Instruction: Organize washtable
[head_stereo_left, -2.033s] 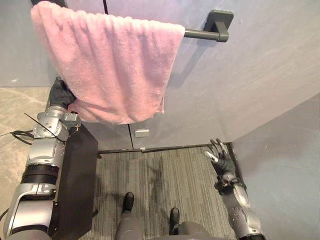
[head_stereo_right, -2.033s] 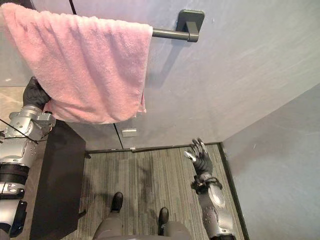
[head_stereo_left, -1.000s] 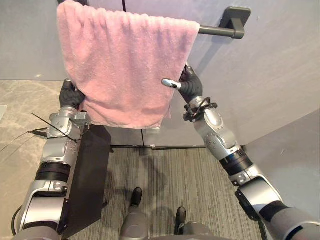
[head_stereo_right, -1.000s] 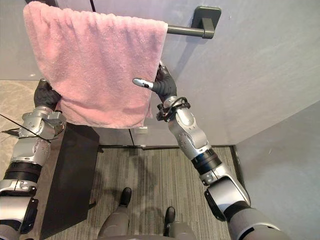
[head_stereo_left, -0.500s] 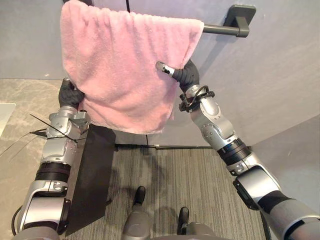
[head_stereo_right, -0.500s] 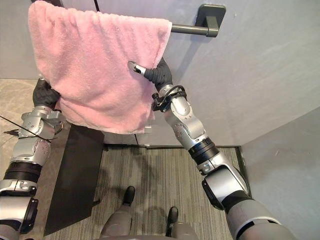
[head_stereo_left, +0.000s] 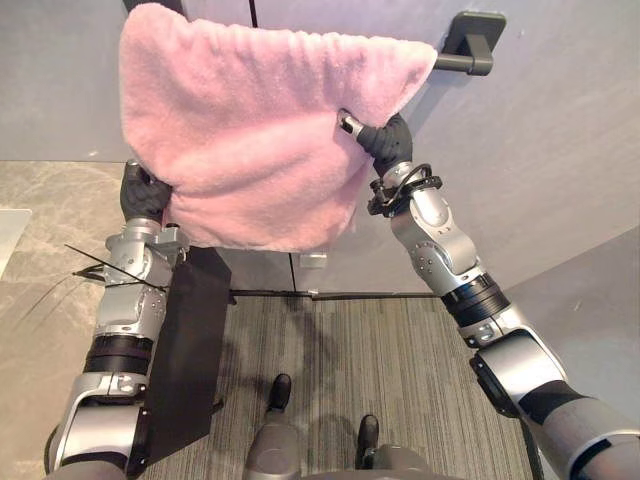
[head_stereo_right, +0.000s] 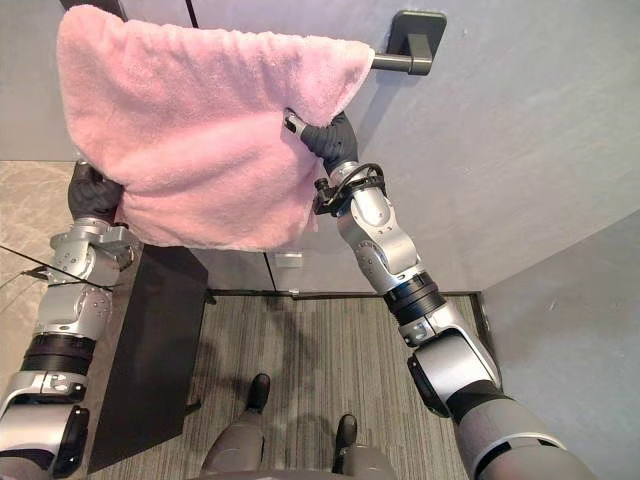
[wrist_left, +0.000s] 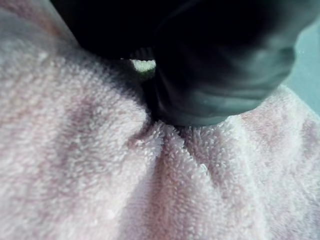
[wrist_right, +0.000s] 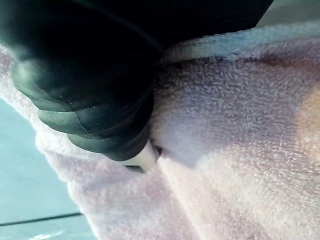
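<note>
A pink towel (head_stereo_left: 250, 130) hangs over a dark wall rail (head_stereo_left: 452, 62) on the grey wall. My left hand (head_stereo_left: 142, 195) grips the towel's lower left corner, fingers curled into the cloth (wrist_left: 100, 165). My right hand (head_stereo_left: 383, 143) is at the towel's right edge, below the rail's bracket (head_stereo_right: 417, 28), with its fingers curled into the cloth (wrist_right: 240, 150) and pulling that edge outward. The rail's left part is hidden under the towel.
A dark panel (head_stereo_left: 185, 350) stands upright below my left arm. A marbled counter top (head_stereo_left: 40, 250) lies at the left. Striped grey floor (head_stereo_left: 400, 370) is below, and a grey side wall (head_stereo_left: 590, 330) closes the right.
My right hand has closed on the towel's right edge and drawn it to the right, spreading the cloth toward the bracket. The left hand keeps its hold on the lower corner.
</note>
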